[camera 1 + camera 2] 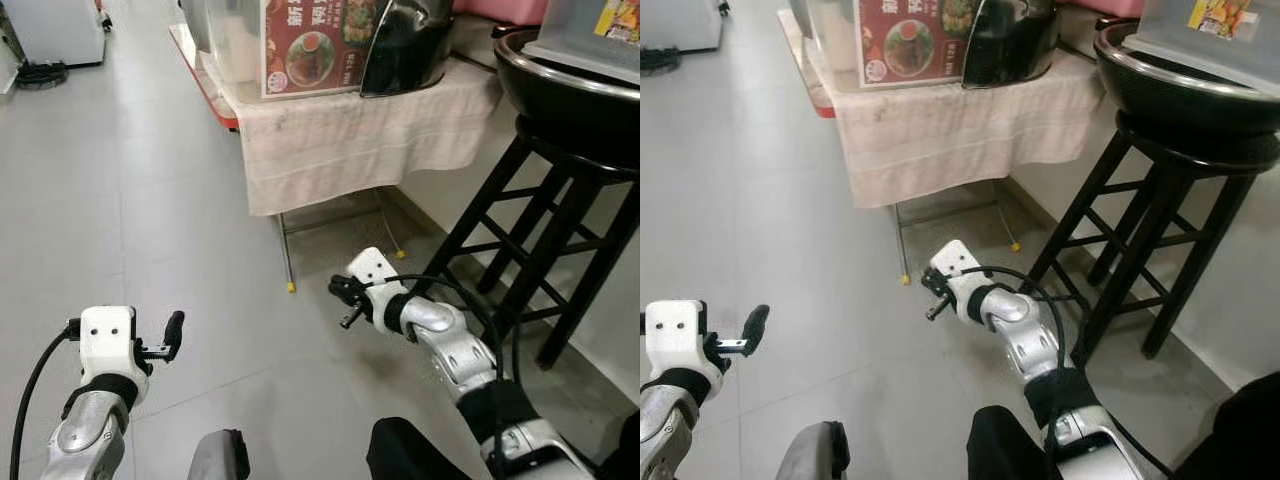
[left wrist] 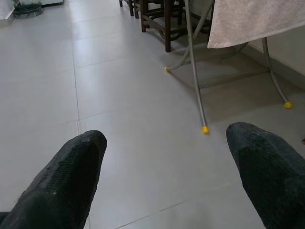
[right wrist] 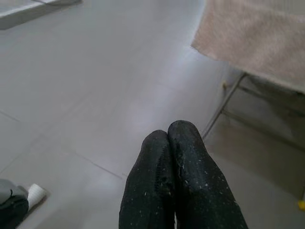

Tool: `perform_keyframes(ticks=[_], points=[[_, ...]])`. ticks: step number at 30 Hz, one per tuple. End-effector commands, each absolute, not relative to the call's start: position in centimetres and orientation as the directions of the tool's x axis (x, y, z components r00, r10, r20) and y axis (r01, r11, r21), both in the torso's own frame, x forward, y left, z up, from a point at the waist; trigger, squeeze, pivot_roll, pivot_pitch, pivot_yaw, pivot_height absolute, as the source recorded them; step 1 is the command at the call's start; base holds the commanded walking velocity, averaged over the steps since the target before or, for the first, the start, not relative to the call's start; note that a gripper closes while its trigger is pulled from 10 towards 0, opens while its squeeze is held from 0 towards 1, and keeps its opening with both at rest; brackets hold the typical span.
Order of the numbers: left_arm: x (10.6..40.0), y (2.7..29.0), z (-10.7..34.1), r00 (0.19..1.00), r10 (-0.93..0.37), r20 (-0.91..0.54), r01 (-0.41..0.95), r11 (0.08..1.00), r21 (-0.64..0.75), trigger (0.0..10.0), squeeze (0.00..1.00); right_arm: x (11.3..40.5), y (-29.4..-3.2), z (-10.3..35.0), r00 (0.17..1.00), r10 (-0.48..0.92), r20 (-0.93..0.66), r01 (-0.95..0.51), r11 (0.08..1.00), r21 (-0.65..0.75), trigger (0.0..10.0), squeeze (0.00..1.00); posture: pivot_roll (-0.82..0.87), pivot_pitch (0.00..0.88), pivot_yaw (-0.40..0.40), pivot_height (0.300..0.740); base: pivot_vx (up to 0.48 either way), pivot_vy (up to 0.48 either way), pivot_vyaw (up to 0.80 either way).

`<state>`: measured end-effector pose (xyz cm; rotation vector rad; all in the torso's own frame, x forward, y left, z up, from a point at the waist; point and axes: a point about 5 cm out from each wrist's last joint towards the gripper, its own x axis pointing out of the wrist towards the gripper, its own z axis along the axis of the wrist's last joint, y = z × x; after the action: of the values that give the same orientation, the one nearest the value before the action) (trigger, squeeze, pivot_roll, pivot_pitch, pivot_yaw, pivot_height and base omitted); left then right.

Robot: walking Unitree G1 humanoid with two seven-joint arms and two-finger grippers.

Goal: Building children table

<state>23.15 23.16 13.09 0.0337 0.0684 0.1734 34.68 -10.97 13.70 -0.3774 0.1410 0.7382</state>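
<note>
My left gripper [image 1: 165, 342] is held low over the grey tiled floor [image 1: 130, 200] at the left. Its two black fingers [image 2: 71, 176] stand wide apart in the left wrist view, open with nothing between them. My right gripper [image 1: 345, 300] reaches forward over the floor, close to the front leg [image 1: 286, 255] of a cloth-covered folding table [image 1: 340, 140]. In the right wrist view its fingertips [image 3: 183, 143] press together, shut and holding nothing.
The folding table has thin metal legs with yellow feet [image 2: 205, 129] and carries a food poster [image 1: 315, 45] and a shiny black object [image 1: 405, 45]. A tall black stool [image 1: 560, 230] at the right bears a black basin [image 1: 560, 90]. Open floor lies to the left.
</note>
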Motion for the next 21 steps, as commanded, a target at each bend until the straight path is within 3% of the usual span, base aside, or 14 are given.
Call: perform_keyframes(ticks=[1, 17, 21], points=[[22.8, 23.6, 13.2, 0.979, 0.197, -0.059, -0.194, 0.980, 0.050, 10.0, 0.00, 34.7, -10.3, 14.4, 0.717, 0.661, -0.222, -0.696, 0.660, -0.283, 10.0, 0.00, 0.09, 0.105, -0.015, 0.570, 0.000, 0.000, 0.00], [23.0, 23.7, 13.3, 0.973, 0.226, -0.048, -0.223, 0.973, 0.060, 10.0, 0.00, 33.4, -7.0, 18.9, 0.587, 0.810, -0.014, -0.777, 0.558, -0.292, 10.0, 0.00, 0.08, 0.099, -0.020, 0.570, 0.000, 0.000, 0.00], [23.0, 23.8, 13.1, 0.970, 0.237, -0.050, -0.234, 0.970, 0.064, 10.0, 0.00, 31.9, -5.6, 19.7, 0.515, 0.857, 0.022, -0.813, 0.497, -0.305, 10.0, 0.00, 0.07, 0.091, -0.019, 0.570, 0.000, 0.000, 0.79]])
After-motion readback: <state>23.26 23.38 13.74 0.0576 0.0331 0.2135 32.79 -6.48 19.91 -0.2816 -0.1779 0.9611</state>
